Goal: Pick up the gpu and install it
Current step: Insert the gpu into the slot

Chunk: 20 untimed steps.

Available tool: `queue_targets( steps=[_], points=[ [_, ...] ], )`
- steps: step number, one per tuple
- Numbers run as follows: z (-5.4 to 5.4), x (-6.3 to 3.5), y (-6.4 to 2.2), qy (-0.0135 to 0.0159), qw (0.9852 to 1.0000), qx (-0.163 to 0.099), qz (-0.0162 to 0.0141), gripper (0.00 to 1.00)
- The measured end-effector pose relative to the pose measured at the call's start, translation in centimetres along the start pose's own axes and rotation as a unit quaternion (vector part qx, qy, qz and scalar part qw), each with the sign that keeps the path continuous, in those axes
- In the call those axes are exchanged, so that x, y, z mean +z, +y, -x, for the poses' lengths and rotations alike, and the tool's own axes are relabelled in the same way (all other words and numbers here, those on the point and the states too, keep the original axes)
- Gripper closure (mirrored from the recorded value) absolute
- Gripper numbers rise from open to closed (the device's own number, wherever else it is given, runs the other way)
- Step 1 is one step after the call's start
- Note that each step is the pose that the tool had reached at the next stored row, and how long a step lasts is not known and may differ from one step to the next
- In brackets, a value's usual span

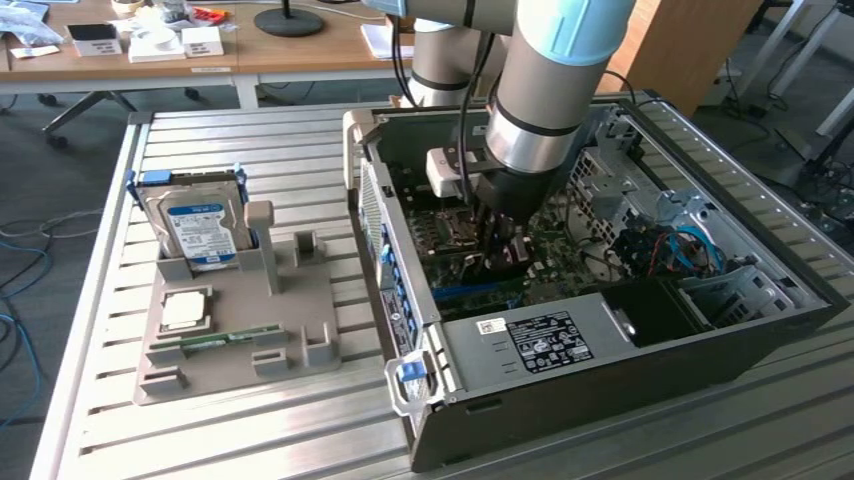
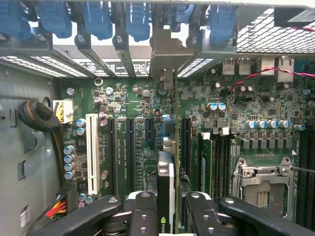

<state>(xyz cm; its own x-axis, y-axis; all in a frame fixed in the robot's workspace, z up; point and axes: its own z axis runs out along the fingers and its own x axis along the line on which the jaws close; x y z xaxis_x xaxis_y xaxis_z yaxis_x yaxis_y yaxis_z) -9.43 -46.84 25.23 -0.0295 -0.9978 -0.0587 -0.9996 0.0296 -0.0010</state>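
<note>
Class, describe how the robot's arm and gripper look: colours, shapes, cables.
The arm is a grey metallic tube with light blue joint caps and a black band. A white box sits at its wrist; black cables run alongside. The gripper has black jointed fingers with round screws.

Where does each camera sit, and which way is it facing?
Exterior view: off the arm, above the table, looking down at the open computer case; the arm reaches into it.
Wrist view: on the wrist, looking along the claw at the motherboard; the claw's fingers grip the gpu edge-on.
Shared: the motherboard inside the case.
</note>
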Motion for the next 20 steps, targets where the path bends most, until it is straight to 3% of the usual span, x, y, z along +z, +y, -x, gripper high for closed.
queue_targets(
  steps=[20],
  points=[
    [0.0, 0.04, -0.3, 0.0001, 1.0, 0.0, 0.0, 0.73]
  ],
)
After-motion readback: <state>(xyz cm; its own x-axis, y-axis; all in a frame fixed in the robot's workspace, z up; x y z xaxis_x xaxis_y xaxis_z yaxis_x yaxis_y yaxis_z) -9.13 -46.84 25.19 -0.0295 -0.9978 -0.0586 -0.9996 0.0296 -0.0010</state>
